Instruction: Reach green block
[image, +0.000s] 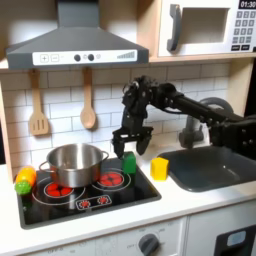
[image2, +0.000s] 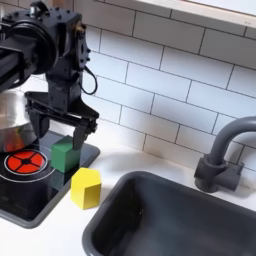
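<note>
Gripper (image2: 62, 128) was held wide open right above the green block (image2: 64, 154), probably lined up for grabbing; yellow block (image2: 86, 187) was left nearer.

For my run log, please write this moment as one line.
gripper: open, just above green block | block: on stove edge, upright | yellow block: beside, apart | pot: on burner
</note>
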